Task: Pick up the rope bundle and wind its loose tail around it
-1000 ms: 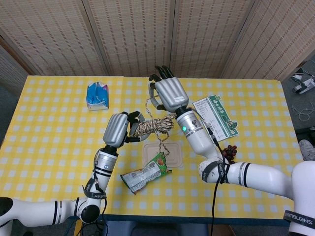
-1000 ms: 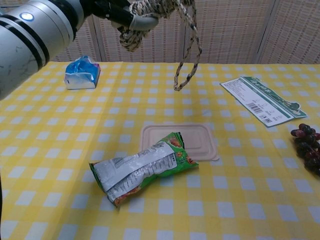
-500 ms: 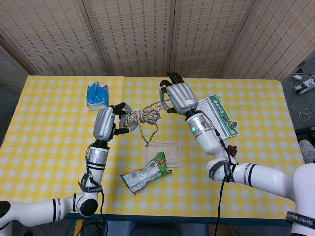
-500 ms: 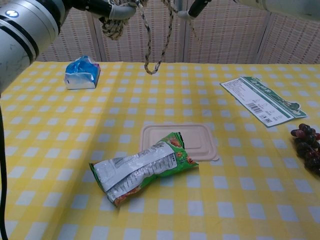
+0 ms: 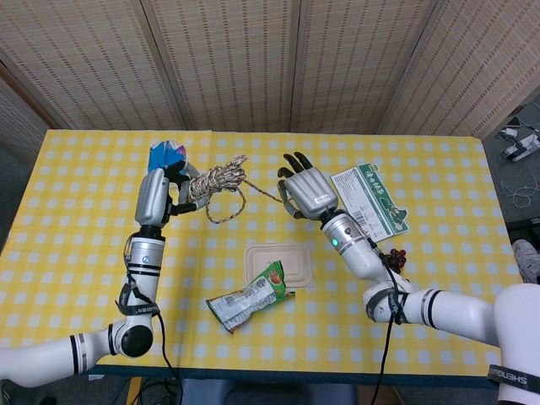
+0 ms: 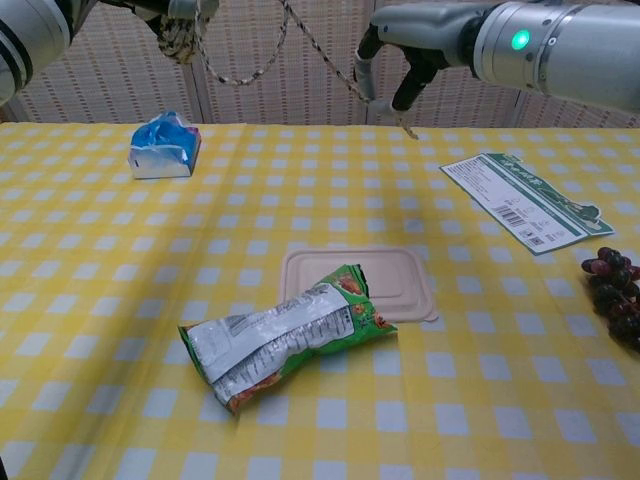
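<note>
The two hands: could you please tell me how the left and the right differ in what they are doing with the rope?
The left hand grips the rope bundle itself, while the right hand pinches only the loose tail near its end. The left hand is raised near the blue packet; the right hand is beside the leaflet. Both are held above the table, with the tail stretched between them.

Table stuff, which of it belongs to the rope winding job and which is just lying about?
Part of the job:
rope bundle, held up by the left robot hand
loose tail, pinched by the right robot hand

Just lying about:
snack bag
lidded tray
blue tissue pack
green leaflet
grapes
</note>
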`<state>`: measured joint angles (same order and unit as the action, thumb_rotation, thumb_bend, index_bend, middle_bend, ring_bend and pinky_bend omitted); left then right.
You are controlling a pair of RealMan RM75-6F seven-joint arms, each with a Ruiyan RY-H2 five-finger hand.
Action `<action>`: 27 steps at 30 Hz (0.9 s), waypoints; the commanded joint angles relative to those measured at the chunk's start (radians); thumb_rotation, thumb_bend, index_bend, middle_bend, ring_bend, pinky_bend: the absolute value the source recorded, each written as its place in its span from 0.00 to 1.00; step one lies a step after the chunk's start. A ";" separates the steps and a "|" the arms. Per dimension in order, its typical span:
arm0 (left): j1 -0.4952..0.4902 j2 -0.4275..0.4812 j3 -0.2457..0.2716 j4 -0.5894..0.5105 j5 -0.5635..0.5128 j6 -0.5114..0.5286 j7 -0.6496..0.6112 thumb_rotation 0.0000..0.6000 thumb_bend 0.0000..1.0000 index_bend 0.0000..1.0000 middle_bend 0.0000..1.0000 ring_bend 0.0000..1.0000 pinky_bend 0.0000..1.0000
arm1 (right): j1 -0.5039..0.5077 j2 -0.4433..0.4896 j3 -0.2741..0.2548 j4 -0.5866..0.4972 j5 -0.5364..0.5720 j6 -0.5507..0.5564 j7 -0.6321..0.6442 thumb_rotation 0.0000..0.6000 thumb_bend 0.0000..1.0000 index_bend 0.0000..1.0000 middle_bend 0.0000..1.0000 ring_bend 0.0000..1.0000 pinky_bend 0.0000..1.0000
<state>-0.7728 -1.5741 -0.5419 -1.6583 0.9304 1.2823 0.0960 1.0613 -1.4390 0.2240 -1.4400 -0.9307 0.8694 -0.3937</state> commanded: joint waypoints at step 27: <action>-0.065 0.061 -0.022 0.062 -0.254 0.046 0.244 0.94 0.27 0.78 0.90 0.71 0.50 | -0.007 0.022 -0.074 -0.190 -0.158 -0.014 -0.105 1.00 0.52 0.61 0.28 0.00 0.00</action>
<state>-0.8187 -1.5028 -0.6019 -1.6383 0.6589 1.3038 0.2901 1.0519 -1.4475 0.1395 -1.5838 -1.0596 0.8449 -0.4951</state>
